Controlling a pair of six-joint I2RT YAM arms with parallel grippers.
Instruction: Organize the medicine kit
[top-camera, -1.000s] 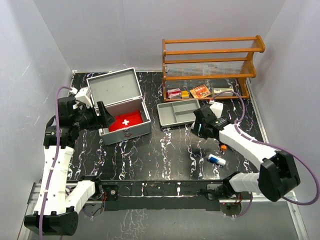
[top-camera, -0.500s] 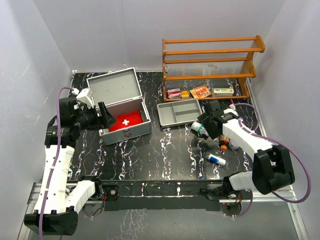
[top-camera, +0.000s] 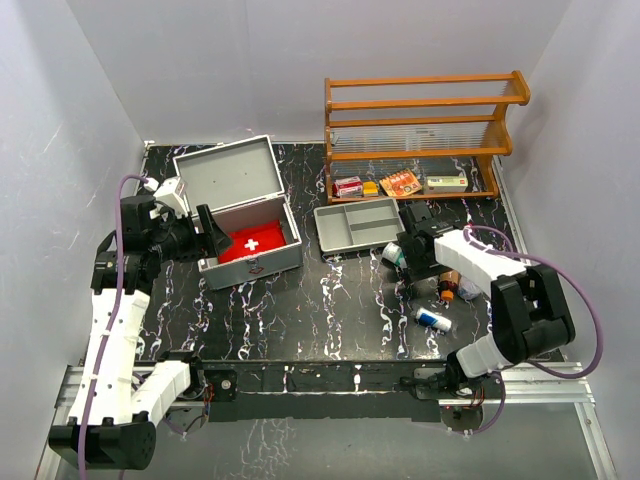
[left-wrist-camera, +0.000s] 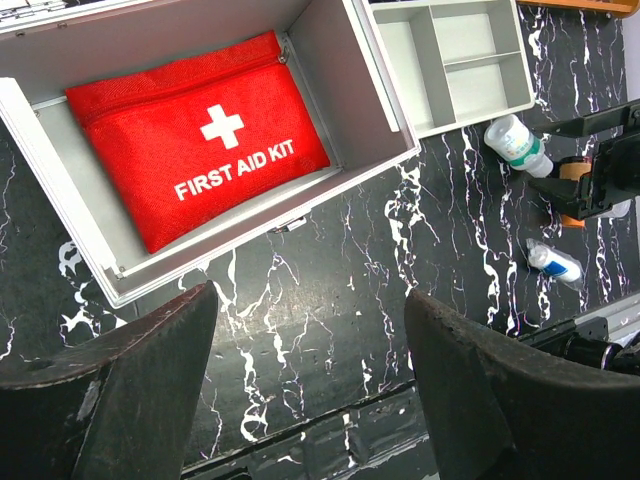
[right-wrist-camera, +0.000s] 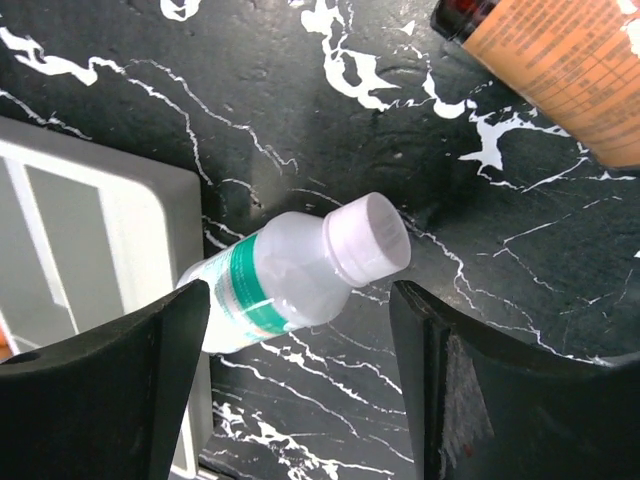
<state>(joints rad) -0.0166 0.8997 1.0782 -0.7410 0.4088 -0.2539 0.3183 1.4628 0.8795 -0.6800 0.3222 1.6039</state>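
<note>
The open grey metal case (top-camera: 240, 205) holds the red first aid pouch (top-camera: 252, 243), also plain in the left wrist view (left-wrist-camera: 200, 150). My left gripper (top-camera: 205, 232) hovers open and empty at the case's near left side (left-wrist-camera: 310, 400). A white bottle with a green label (top-camera: 393, 254) lies on its side by the grey divided tray (top-camera: 358, 226). My right gripper (top-camera: 412, 262) is open, low over it. In the right wrist view the bottle (right-wrist-camera: 290, 280) lies between and just ahead of the open gripper (right-wrist-camera: 300, 390), not gripped.
An amber bottle with an orange label (top-camera: 447, 288) and a small blue-and-white bottle (top-camera: 433, 319) lie right of the white bottle. The wooden rack (top-camera: 420, 130) at the back right holds a red box (top-camera: 348, 186), an orange packet (top-camera: 398, 182) and a pale box (top-camera: 445, 182).
My right arm has turned its gripper and lowered it a little over the white bottle, which already lay beside the tray. The left arm has not moved.
</note>
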